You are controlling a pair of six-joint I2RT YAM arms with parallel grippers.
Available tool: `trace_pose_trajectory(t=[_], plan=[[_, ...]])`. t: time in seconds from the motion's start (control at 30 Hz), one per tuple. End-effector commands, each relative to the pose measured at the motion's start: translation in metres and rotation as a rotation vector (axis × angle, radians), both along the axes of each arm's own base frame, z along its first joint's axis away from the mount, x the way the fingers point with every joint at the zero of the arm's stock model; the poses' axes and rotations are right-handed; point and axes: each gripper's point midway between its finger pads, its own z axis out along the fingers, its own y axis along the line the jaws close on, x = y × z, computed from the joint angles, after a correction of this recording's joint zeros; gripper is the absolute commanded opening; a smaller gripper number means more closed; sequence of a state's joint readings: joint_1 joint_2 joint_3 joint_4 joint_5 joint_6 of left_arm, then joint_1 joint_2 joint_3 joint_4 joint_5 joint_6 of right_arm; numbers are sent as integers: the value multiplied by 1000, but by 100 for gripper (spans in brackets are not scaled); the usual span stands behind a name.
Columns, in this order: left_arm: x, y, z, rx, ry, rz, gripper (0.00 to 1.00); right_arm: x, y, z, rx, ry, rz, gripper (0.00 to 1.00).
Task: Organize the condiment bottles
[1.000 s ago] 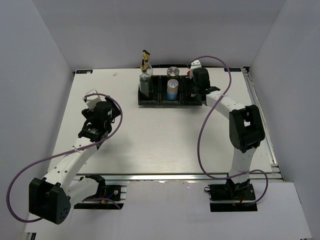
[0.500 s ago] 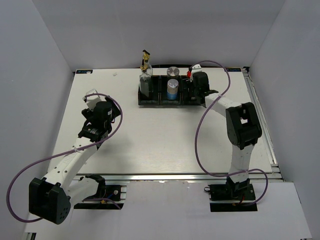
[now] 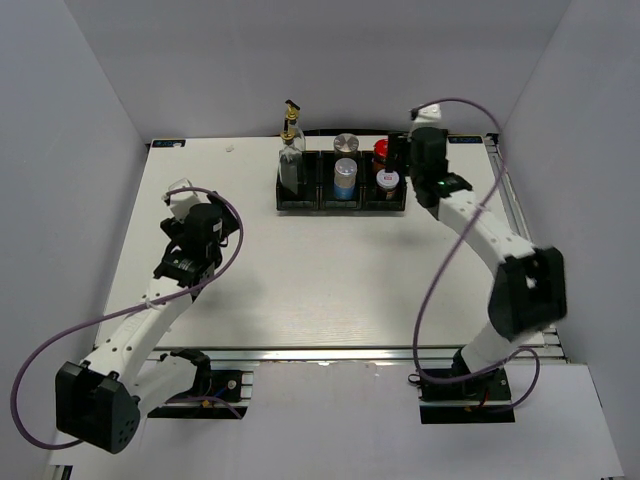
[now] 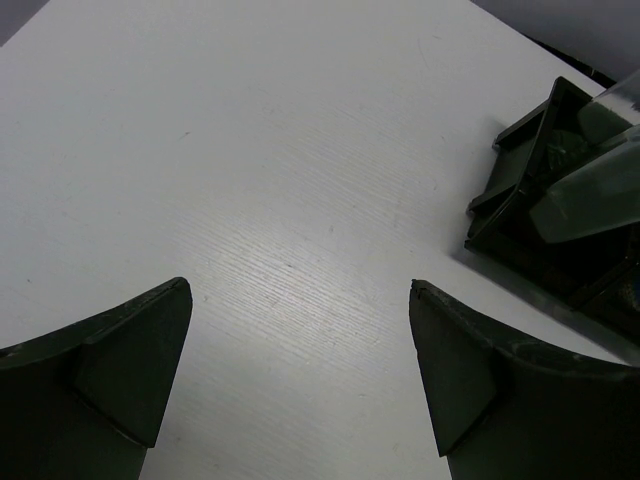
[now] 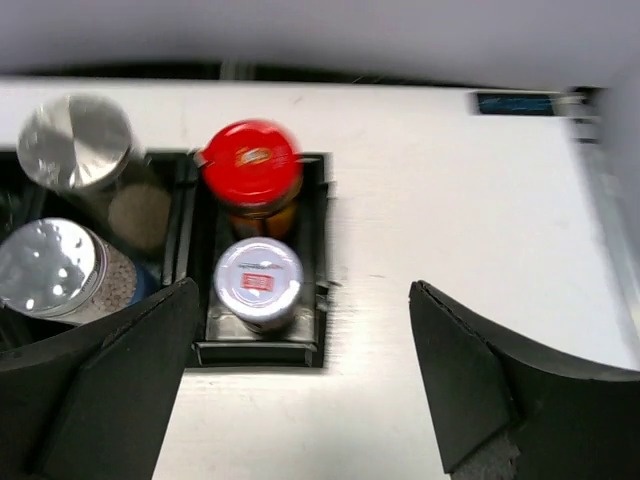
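Observation:
The black tray (image 3: 340, 204) stands at the back of the table. Two clear cruets (image 3: 291, 150) fill its left compartment. The blue-labelled shaker (image 3: 345, 178) and the silver-lidded cylinder (image 3: 346, 143) are in the middle one. The red-capped jar (image 3: 383, 152) and the small brown jar (image 3: 387, 182) are in the right one. My right gripper (image 3: 408, 170) hovers open and empty above the tray's right edge. In the right wrist view its jaws (image 5: 303, 330) stand wide, with the red cap (image 5: 250, 165) and small jar lid (image 5: 258, 283) between them. My left gripper (image 3: 208, 222) is open and empty over bare table (image 4: 300, 300).
The left wrist view shows the tray's corner (image 4: 520, 190) and a cruet's glass (image 4: 590, 190) at the right. The table's right edge rail (image 3: 520, 230) runs beside the right arm. White walls close in the back and sides.
My right gripper has pulled back from the tray's right compartment, up and to the right, uncovering the red-capped jar and small brown jar there. The left arm has hardly moved.

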State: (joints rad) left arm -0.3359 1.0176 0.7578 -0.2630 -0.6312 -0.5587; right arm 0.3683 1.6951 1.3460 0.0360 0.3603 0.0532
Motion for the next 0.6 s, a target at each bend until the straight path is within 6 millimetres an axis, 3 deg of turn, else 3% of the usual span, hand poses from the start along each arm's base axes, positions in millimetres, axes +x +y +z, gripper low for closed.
trace_pose_trajectory(t=[0.0, 0.03, 0.1, 0.13, 0.17, 0.2, 0.3, 0.37, 0.57], plan=[[-5, 9, 15, -7, -46, 41, 98, -46, -59, 55, 38, -83, -250, 89], [-6, 8, 14, -10, -46, 37, 98, -59, -70, 39, 32, -46, -287, 89], [-6, 8, 16, -24, -59, 34, 98, -89, -89, 35, 69, -14, -338, 90], [-7, 7, 15, -28, -60, 34, 98, -105, -94, 5, 95, 45, -364, 89], [-9, 7, 14, -33, -61, 33, 98, -116, -95, -5, 102, 61, -362, 89], [-10, 7, 13, -38, -60, 32, 98, -126, -95, -2, 135, 33, -343, 89], [-10, 3, 15, -63, -76, 13, 98, -152, -94, -32, 199, 64, -337, 89], [-10, 0, 13, -75, -76, -1, 98, -161, -96, -36, 229, 45, -339, 89], [-13, 2, 7, -74, -57, 14, 98, -171, -123, -18, 255, -26, -502, 89]])
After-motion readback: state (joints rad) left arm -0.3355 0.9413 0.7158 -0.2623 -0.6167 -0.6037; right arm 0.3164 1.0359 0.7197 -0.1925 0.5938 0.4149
